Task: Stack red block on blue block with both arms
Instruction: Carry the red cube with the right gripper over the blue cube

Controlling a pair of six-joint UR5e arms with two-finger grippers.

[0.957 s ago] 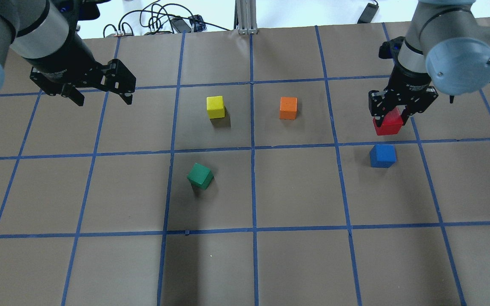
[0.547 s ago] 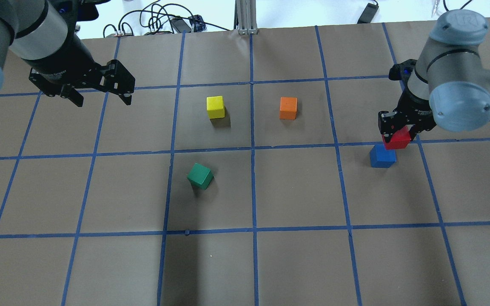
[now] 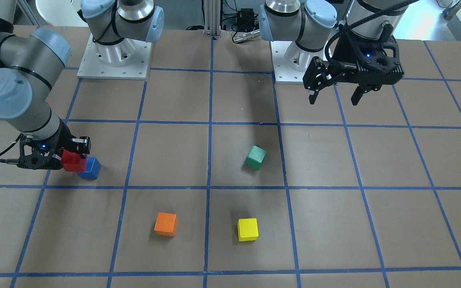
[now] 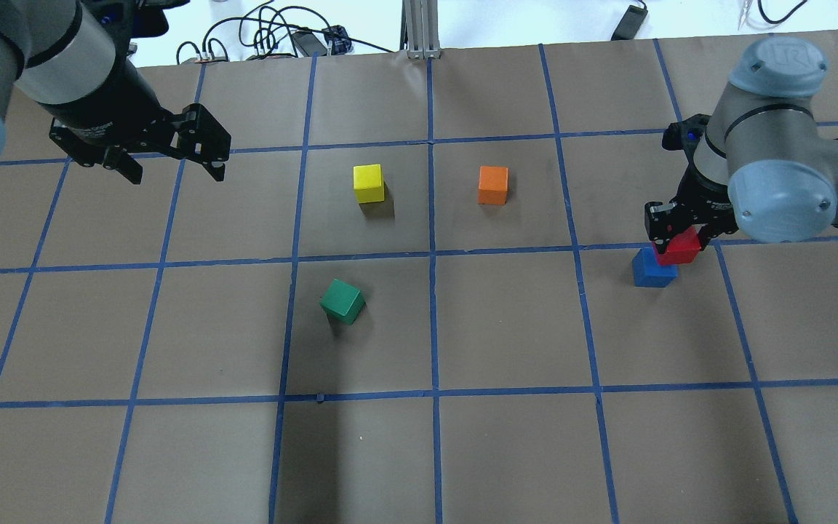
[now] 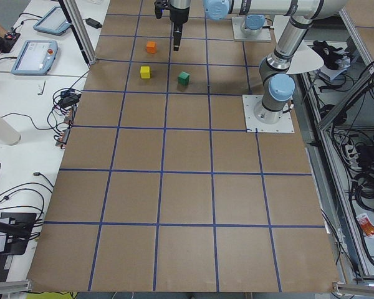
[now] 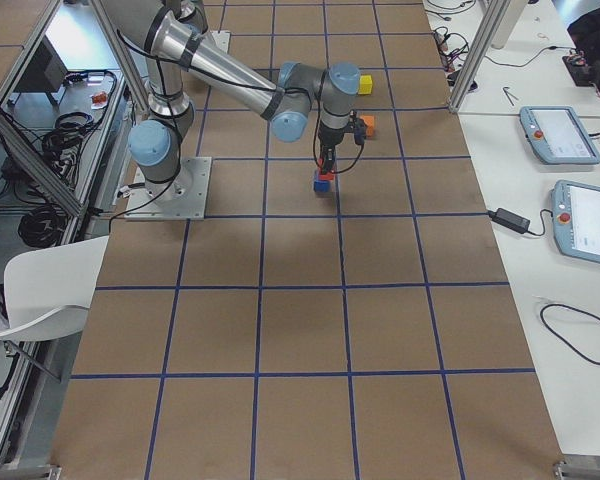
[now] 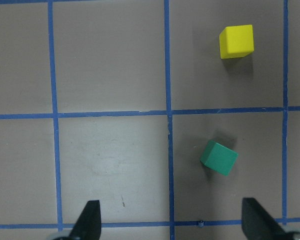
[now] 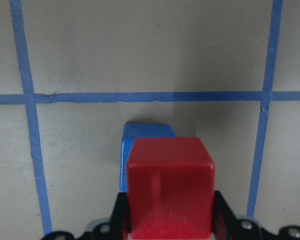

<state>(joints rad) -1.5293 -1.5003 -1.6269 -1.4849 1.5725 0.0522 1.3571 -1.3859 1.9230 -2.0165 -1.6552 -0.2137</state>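
My right gripper (image 4: 679, 234) is shut on the red block (image 4: 678, 247) and holds it just above the blue block (image 4: 653, 270), overlapping its far right corner. In the right wrist view the red block (image 8: 169, 186) fills the jaws, with the blue block (image 8: 140, 150) showing behind and below it. In the front view the red block (image 3: 72, 161) covers part of the blue block (image 3: 90, 168), with my right gripper (image 3: 60, 158) around it. My left gripper (image 4: 172, 166) is open and empty, high over the table's far left; it also shows in the front view (image 3: 333, 95).
A yellow cube (image 4: 369, 183) and an orange cube (image 4: 492, 185) sit at the far middle. A green cube (image 4: 342, 300) lies turned near the centre. The table (image 4: 506, 437) is brown paper with a blue tape grid. Cables lie beyond the far edge.
My right gripper has carried the red block toward me and down, from behind the blue block to just over it. My left gripper has stayed put.
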